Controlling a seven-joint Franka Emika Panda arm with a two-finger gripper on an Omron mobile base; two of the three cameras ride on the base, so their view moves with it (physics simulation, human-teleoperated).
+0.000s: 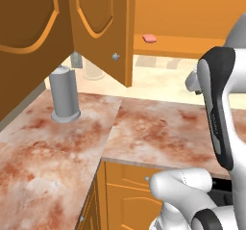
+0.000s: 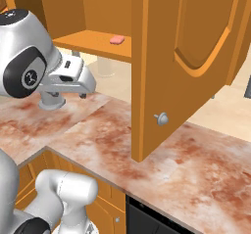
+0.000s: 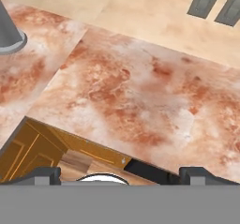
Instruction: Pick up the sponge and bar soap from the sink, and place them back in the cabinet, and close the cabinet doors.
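Observation:
The salmon-pink bar soap [image 1: 150, 38] [image 2: 116, 40] lies on the wooden shelf [image 1: 185, 47] of the cabinet [image 2: 93, 44]. Both cabinet doors stand swung open: one arched-panel door [image 1: 103, 27] with a silver knob hangs over the counter, and the other door [image 2: 186, 57] is close in the right base view. My gripper [image 3: 121, 174] is open and holds nothing. Its fingertips [image 3: 43, 174] sit wide apart above the marbled counter [image 3: 140, 92], well below the shelf. The sponge and the sink are out of view.
A grey cylinder stand [image 1: 65, 94] [image 3: 7, 33] rests on the counter's left part. Its pale reflection shows in the back wall. Orange drawer fronts [image 1: 127, 190] and a dark opening [image 2: 147, 218] lie under the counter edge.

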